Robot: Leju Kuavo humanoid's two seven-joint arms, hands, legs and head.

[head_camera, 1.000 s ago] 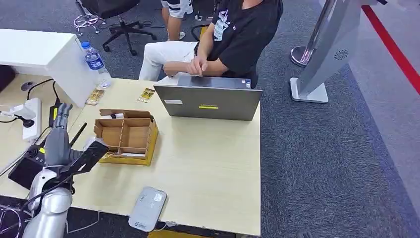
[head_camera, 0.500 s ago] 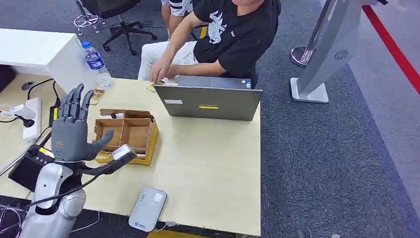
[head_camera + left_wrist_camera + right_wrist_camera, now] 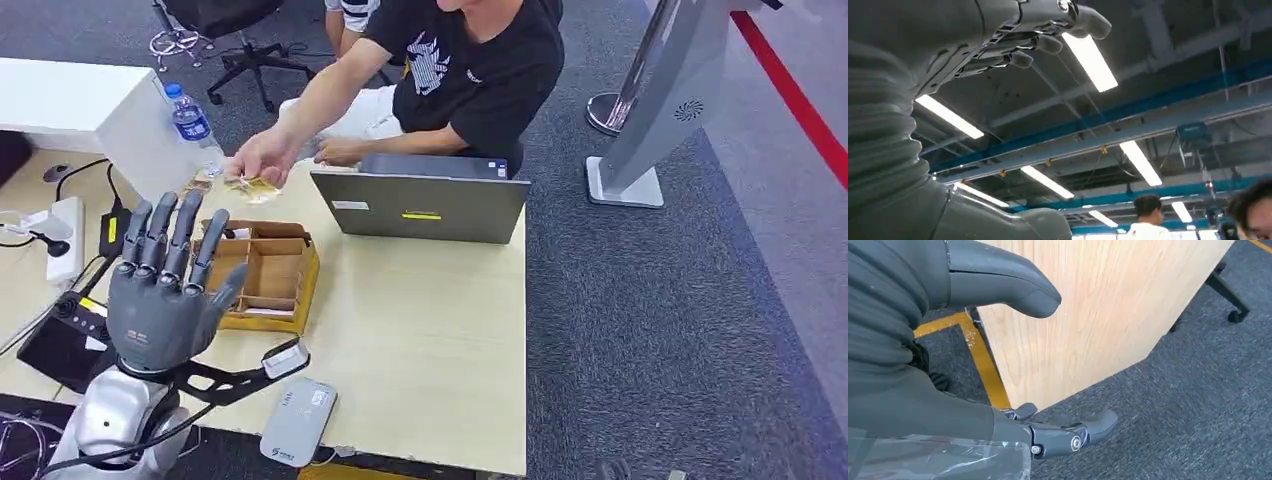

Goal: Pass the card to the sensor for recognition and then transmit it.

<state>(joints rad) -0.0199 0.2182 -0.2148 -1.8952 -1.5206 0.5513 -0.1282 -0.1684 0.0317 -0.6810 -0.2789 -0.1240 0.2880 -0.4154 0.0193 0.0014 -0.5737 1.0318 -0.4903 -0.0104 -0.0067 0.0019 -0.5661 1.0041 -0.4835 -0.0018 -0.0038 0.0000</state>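
My left hand (image 3: 162,296) is raised over the table's left end, fingers spread and pointing up, holding nothing. In the left wrist view its fingers (image 3: 1018,37) reach toward the ceiling lights. A seated person in a black shirt stretches a hand with a yellowish card (image 3: 258,187) toward it, still a little beyond my fingertips. The grey card sensor (image 3: 298,421) lies flat at the table's near edge, just right of my left wrist. My right hand (image 3: 943,385) hangs beside the table's wooden side, fingers apart and empty.
A wooden compartment box (image 3: 262,274) sits behind my left hand. A grey laptop (image 3: 420,207) stands open facing the person. A water bottle (image 3: 193,126), a power strip (image 3: 62,236) and cables lie at the left. The light table (image 3: 430,330) is bare at its front right.
My left hand has risen and turned so its spread fingers point up. The person picked up a card beside the laptop and reached it leftward toward my hand.
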